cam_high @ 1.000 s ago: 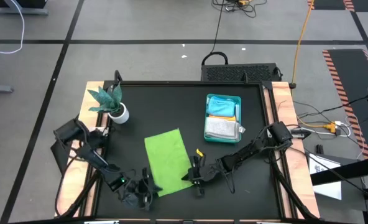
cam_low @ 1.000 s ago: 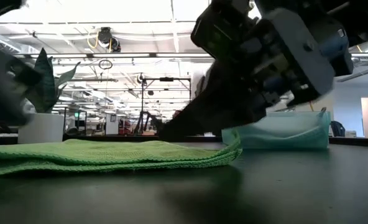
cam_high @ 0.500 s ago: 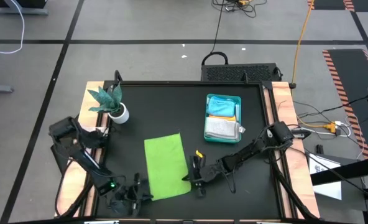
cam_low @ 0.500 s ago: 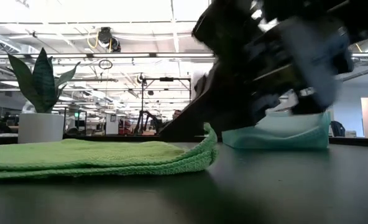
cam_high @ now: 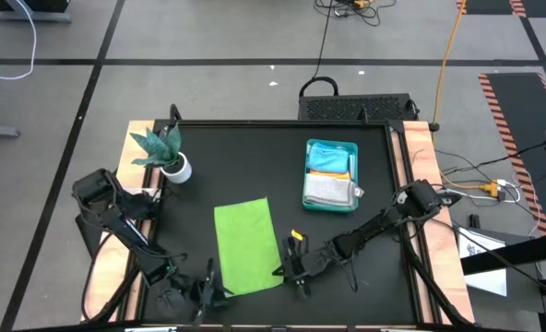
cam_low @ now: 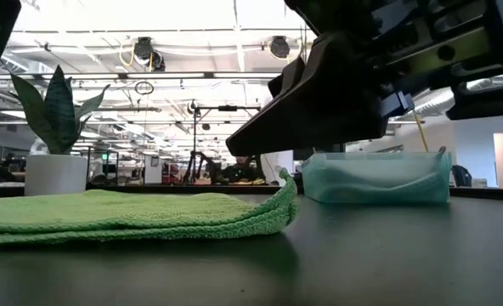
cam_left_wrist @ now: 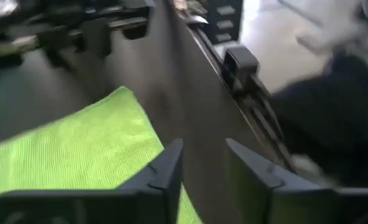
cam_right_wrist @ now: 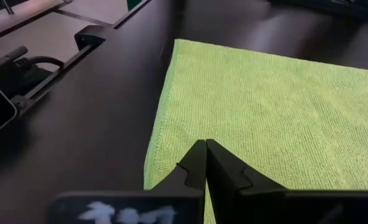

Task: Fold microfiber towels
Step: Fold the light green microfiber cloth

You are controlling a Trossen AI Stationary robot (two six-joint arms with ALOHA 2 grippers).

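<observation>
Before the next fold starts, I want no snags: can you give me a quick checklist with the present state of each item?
1. Lime green towel lies flat, folded into a rectangle: ok.
2. Left gripper is off the towel, beside its near left corner, fingers apart with nothing between them: ok.
3. Right gripper is shut at the towel's right edge; whether it pinches cloth: cannot tell.
4. Towel edge by the right gripper lies flat: not ok, the low view shows it curled up.
5. Teal tray and plant stand apart from the towel: ok.
</observation>
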